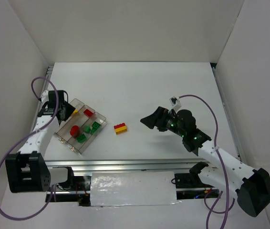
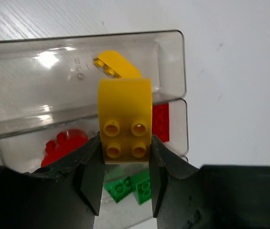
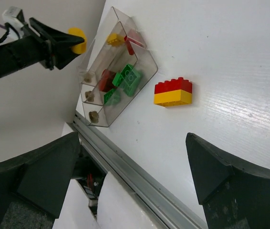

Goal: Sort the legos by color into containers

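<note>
The left claw (image 2: 125, 160) is clamped on a yellow brick (image 2: 125, 117), studs towards the wrist camera, and holds it above the 10 o'clock end of the tray (image 1: 103, 119). The tray sits at about 9 o'clock on the table (image 1: 173, 86). In the left wrist view, the tray's compartment at 12 o'clock holds another yellow piece (image 2: 116, 64). The middle one has red bricks (image 2: 63, 145), and the one at 6 o'clock has green bricks (image 2: 128, 186). A red-on-yellow stack (image 1: 121, 128) lies on the table at 3 o'clock from the tray, clear of it. The right claw (image 1: 149, 120) hangs at 3 o'clock from the stack, with its fingers (image 3: 39, 176) spread wide and holding nothing.
</note>
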You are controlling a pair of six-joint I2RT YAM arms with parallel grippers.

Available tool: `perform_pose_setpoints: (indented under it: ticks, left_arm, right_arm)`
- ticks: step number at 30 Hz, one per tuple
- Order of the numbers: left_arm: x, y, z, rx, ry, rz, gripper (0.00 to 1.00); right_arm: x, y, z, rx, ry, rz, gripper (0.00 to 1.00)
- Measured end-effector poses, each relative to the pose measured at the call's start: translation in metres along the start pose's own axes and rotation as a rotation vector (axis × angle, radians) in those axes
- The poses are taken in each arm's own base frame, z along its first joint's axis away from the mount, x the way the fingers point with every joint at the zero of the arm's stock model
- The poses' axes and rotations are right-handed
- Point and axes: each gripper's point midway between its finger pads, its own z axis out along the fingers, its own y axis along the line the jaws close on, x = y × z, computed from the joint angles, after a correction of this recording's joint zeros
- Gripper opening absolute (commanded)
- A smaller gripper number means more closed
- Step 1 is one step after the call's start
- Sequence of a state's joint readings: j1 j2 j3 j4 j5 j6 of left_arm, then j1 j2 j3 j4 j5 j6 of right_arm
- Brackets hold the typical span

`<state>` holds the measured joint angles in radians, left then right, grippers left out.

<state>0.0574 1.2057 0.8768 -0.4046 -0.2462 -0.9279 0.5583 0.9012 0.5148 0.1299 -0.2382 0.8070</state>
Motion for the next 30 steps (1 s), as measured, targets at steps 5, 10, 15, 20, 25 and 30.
perform_pose_setpoints:
  ticks: [5, 10, 15, 20, 25, 30]
  left_arm:
    - [0.006, 0.014, 0.033, -0.081, 0.045, -0.034, 0.26]
    - [0.005, 0.013, 0.042, -0.069, 0.045, -0.048, 0.52]
    - [0.005, 0.015, 0.044, -0.064, 0.037, -0.065, 0.81]
    - [0.002, 0.016, 0.043, -0.063, 0.029, -0.084, 0.86]
    - [-0.002, 0.006, 0.033, -0.005, 0.027, -0.085, 0.88]
    - [-0.012, -0.031, -0.015, 0.205, -0.02, 0.007, 0.99]
  right_arm:
    - [0.004, -0.003, 0.003, 0.007, 0.02, 0.004, 1.0]
    - [0.009, -0.008, 0.006, 0.019, 0.041, 0.007, 1.0]
    - [0.015, -0.012, 0.009, 0.026, 0.067, 0.013, 1.0]
    - [0.022, -0.018, 0.014, 0.036, 0.1, 0.022, 1.0]
    - [0.027, -0.021, 0.016, 0.042, 0.123, 0.027, 1.0]
    - [0.038, -0.038, 0.032, 0.141, 0.184, 0.026, 1.0]
